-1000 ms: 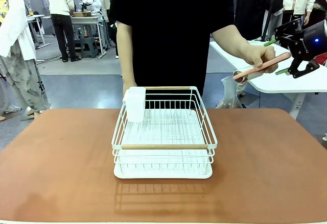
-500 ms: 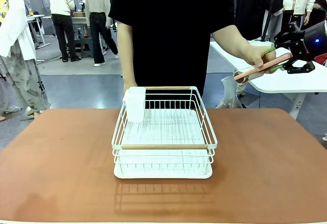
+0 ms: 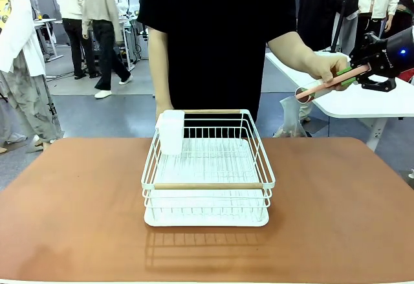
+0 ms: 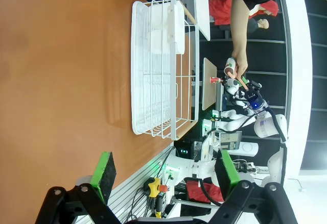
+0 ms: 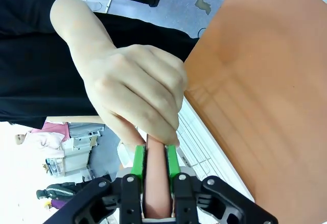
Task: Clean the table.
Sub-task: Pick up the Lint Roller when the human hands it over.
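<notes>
A white wire dish rack (image 3: 207, 185) with wooden bars sat in the middle of the table (image 3: 77, 213), a white plastic holder (image 3: 171, 132) hung on its far-left corner. A person in a black shirt stood at the far side. At the upper right, above a white table (image 3: 381, 106), the person's hand (image 3: 328, 69) gripped a pink-handled tool (image 3: 320, 90), and the right end effector (image 3: 352, 74) was clamped on the handle's outer end.

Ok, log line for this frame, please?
phase: handover | right gripper: shut on pink handle | person's hand: also gripping it | left gripper: open, empty | on table: white wire rack
</notes>
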Controlling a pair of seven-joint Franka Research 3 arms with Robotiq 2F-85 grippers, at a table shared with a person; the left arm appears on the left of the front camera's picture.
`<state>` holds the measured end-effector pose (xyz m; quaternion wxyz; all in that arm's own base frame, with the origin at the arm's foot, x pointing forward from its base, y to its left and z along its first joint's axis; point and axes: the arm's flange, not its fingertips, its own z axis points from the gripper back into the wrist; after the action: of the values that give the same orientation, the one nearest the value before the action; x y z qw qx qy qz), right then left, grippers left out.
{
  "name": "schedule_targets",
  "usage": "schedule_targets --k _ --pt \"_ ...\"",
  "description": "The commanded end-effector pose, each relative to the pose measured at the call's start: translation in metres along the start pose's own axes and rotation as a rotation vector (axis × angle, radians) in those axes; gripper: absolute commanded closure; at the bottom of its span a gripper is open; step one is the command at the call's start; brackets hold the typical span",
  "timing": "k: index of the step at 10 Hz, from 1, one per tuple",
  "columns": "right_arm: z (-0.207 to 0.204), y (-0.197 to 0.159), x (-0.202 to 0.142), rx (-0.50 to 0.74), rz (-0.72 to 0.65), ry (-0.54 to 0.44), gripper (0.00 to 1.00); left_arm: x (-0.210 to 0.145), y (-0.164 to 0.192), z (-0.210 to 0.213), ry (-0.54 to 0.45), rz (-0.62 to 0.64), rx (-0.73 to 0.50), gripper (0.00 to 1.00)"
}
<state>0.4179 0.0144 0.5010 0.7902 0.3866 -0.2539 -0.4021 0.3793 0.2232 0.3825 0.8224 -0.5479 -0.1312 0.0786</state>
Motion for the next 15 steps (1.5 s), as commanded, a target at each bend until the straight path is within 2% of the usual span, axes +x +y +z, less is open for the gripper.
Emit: schedule_targets --k 1,15 --pt "0.0006 0.0080 -0.0042 -0.006 -0.033 -0.019 1.00 -0.0001 -0.0020 0.0031 -0.009 -0.007 0.007 0.00" --pt "-0.0003 0.0009 -0.0009 -0.003 0.001 0.003 1.00 -0.0001 -0.0020 0.0031 -0.009 -0.007 0.007 0.00"
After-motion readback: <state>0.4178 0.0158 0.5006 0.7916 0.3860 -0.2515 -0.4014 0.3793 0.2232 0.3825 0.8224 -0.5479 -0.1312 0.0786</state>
